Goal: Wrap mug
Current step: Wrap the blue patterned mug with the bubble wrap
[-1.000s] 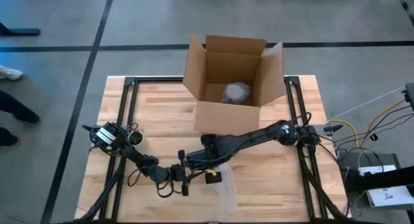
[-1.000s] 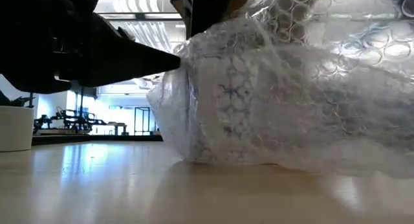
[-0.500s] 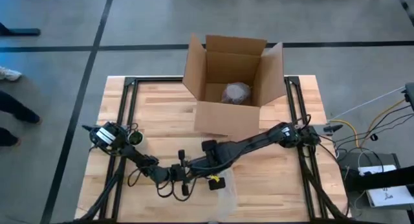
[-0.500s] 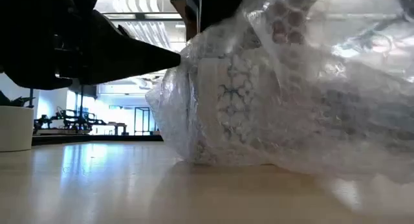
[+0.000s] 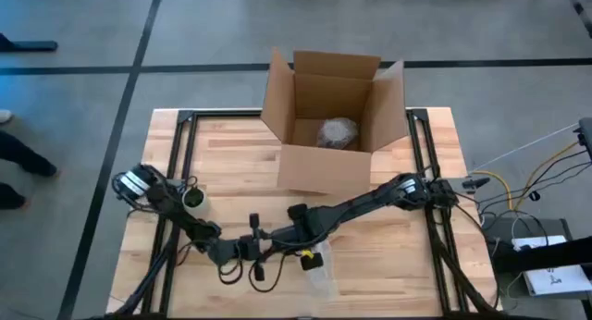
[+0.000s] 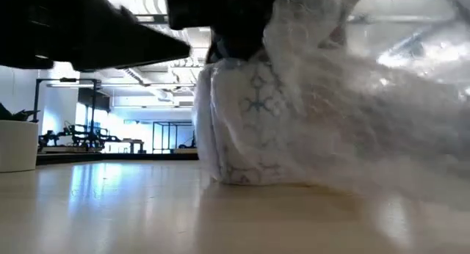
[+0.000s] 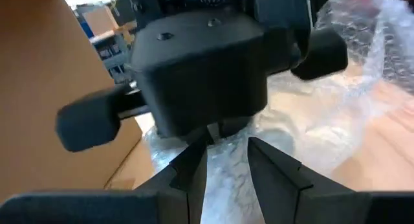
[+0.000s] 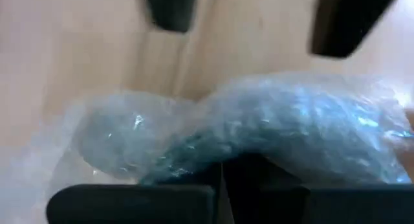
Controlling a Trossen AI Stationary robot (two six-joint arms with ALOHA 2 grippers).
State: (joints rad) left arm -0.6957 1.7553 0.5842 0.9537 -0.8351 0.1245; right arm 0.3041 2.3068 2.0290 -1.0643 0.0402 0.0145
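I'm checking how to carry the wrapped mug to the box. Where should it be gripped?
Probably across the wrapped mug body, coming from above: it lies on its side on the table, and the loose bubble wrap trailing to one side would slip. The right gripper is already over it.

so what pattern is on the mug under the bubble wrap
White mug with blue-grey snowflake-like motifs, seen through the bubble wrap; the low view shows it best.

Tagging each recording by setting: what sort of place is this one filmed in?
Probably a robotics lab or workshop: a butcher-block bench on a black frame stands on bare concrete floor, and the low view shows a bright open hall with more equipment benches behind.
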